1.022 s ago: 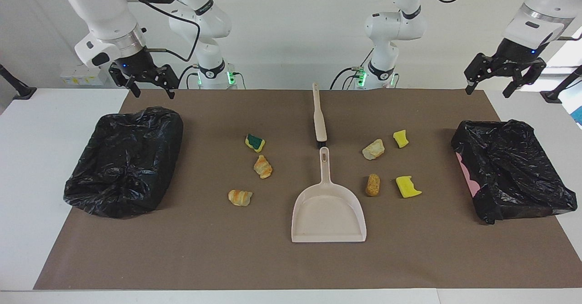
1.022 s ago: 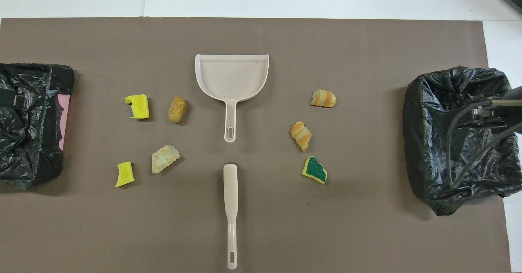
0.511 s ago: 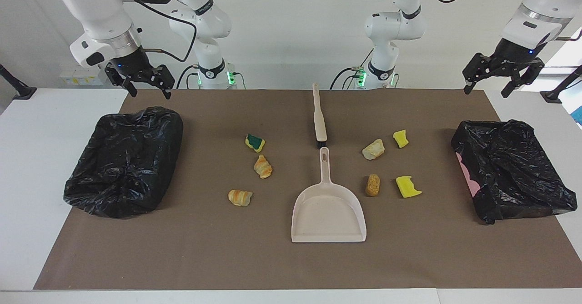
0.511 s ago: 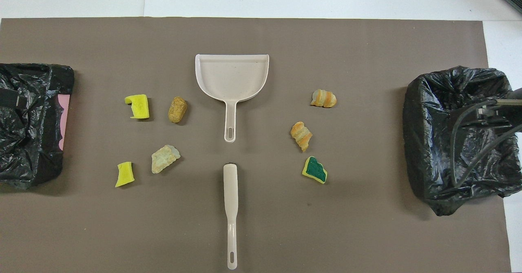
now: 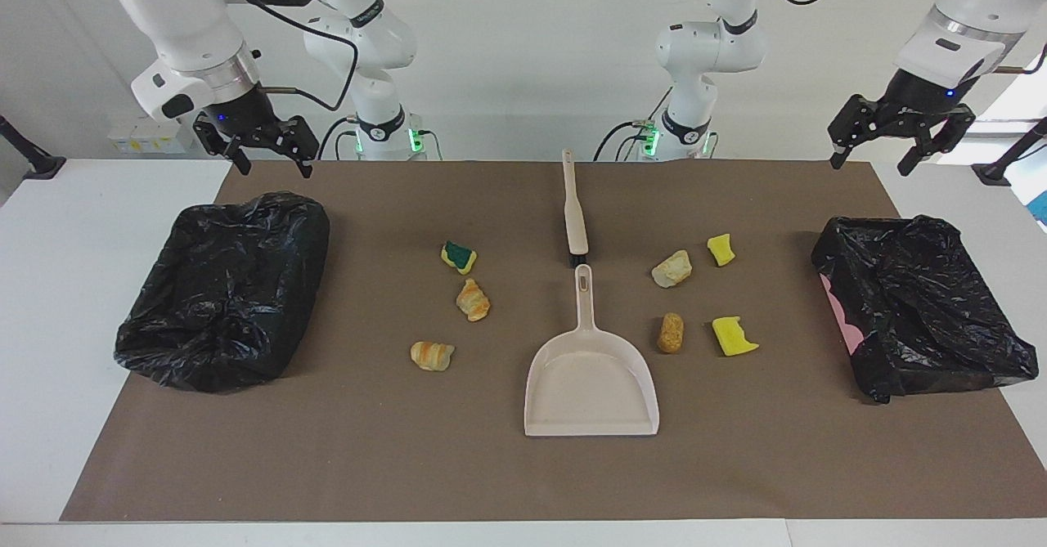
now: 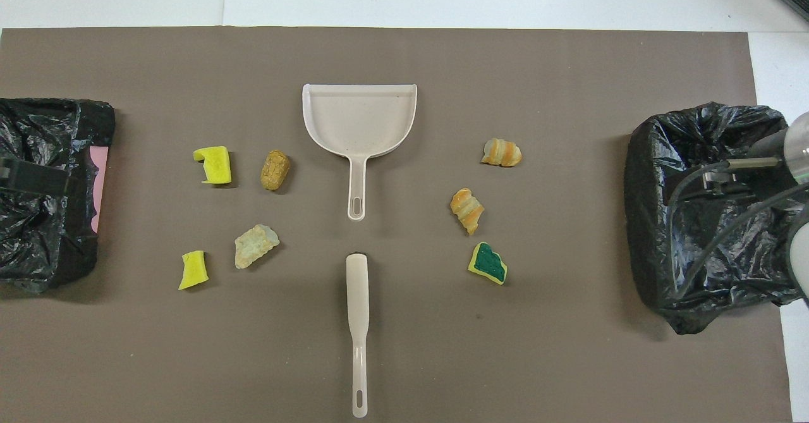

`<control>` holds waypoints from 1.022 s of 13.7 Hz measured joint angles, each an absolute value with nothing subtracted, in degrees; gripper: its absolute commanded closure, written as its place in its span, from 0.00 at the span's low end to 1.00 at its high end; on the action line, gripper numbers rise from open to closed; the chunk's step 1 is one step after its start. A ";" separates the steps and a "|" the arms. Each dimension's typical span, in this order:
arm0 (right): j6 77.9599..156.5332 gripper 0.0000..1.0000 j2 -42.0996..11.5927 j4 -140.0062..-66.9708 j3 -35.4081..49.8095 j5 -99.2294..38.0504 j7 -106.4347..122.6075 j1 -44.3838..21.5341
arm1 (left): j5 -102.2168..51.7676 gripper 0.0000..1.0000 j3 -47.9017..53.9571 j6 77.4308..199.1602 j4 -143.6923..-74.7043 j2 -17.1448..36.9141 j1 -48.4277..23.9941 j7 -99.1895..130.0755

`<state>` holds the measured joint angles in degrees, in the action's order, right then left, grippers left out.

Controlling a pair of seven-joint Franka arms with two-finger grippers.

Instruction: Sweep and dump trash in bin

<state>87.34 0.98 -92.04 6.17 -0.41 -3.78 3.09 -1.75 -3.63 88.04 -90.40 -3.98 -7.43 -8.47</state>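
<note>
A brown mat (image 5: 507,473) covers most of the white tabletop (image 5: 74,285). At each end of the mat sits a bin lined with a black bag: one bin (image 5: 225,285) at the right arm's end, the other bin (image 5: 920,310) at the left arm's end.

The right gripper (image 5: 268,156) hangs in the air over the middle of its bin, jaws spread wide and holding nothing. The left gripper (image 5: 873,142) hangs likewise over its bin, jaws wide and empty.

Midway along the mat lie the beige dustpan (image 5: 590,383), mouth away from the robots, and the brush (image 5: 574,212), just nearer the robots, in line with the pan's handle.

The trash lies on the mat in two groups beside the dustpan, well apart from both sets of jaws. Toward the right arm's end: a green-topped sponge (image 5: 460,257) and two croissants (image 5: 474,299) (image 5: 431,356). Toward the left arm's end: a pale bread lump (image 5: 671,269), a brown bread lump (image 5: 671,333), a larger yellow sponge piece (image 5: 734,336) and a smaller yellow sponge piece (image 5: 721,249).
</note>
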 measured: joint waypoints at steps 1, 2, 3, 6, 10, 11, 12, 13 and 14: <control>87.98 0.00 -0.01 -92.03 6.17 -0.63 -3.89 2.16 | -1.75 0.00 -3.46 88.98 -93.77 -5.77 -9.50 -6.15; 89.25 0.00 -1.31 -92.01 6.17 -0.78 -4.33 0.80 | -1.76 0.00 -3.30 90.20 -97.45 -7.60 -11.99 -3.39; 91.22 0.00 -2.88 -92.01 6.20 -0.84 -5.36 -0.99 | -1.76 0.00 -3.14 91.59 -101.37 -9.42 -14.91 -0.24; 96.00 0.00 -7.19 -91.98 6.27 -0.85 -9.93 -6.47 | -1.76 0.00 -2.58 96.38 -111.00 -12.48 -23.86 11.37; 105.67 0.00 -13.79 -91.96 6.32 -0.81 -19.58 -15.09 | -1.79 0.00 -2.06 102.95 -120.09 -14.16 -34.64 25.27; 107.85 0.00 -15.19 -91.96 6.32 -0.78 -21.89 -16.87 | -1.79 0.00 -2.05 104.60 -122.01 -14.47 -37.07 27.85; 109.55 0.00 -16.54 -91.95 6.30 -0.77 -24.12 -18.55 | -1.79 0.00 -2.02 106.59 -124.10 -14.65 -39.54 30.18; 110.93 0.00 -17.99 -91.90 6.30 -0.77 -26.52 -20.29 | -1.80 0.00 -1.97 108.71 -126.27 -14.82 -41.76 32.43; 112.26 0.00 -19.58 -91.48 6.30 -0.77 -29.51 -21.98 | -1.81 0.00 -1.91 110.16 -128.12 -15.04 -43.62 34.21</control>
